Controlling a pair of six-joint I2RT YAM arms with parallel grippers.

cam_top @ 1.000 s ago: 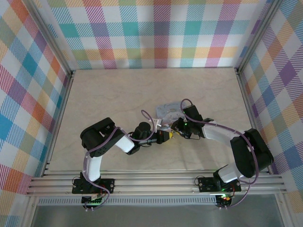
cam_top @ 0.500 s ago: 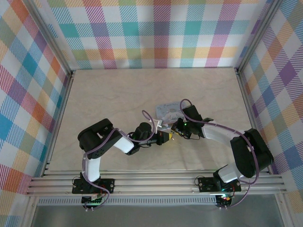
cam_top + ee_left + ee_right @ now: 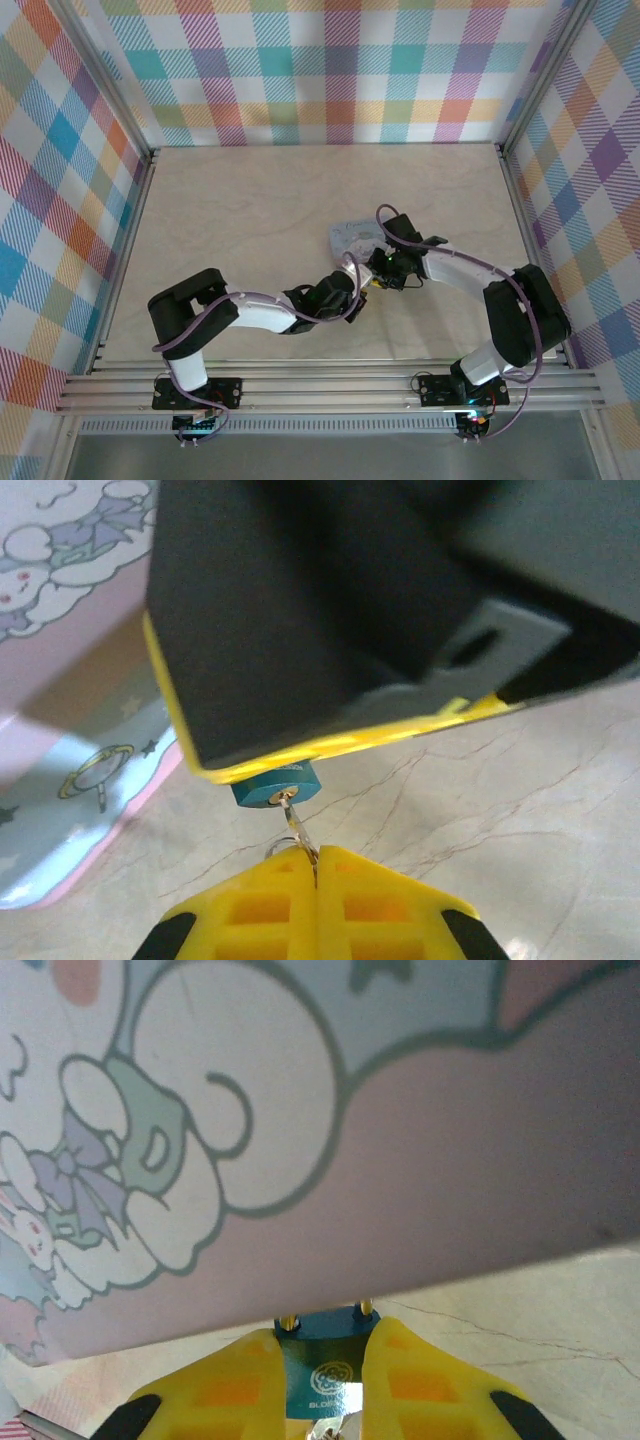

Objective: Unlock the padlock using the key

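Right wrist view: small teal-blue metal padlock (image 3: 325, 1365) pinched between yellow fingers of right gripper (image 3: 325, 1348). Shackle posts point to 12 o'clock, toward pale blue cartoon-printed tin (image 3: 300, 1110) just behind.

Left wrist view: left gripper (image 3: 317, 858) clenched on thin silver key (image 3: 292, 822). Key shaft runs toward 11 o'clock, tip meeting keyhole in padlock's underside; depth of seating unclear.

Key axis lines up with lock body, so next move is likely a twist about that axis: left arm turning, right arm steadying.

Pastel plaid walls (image 3: 330, 70) enclose a beige marbled table (image 3: 250, 200)
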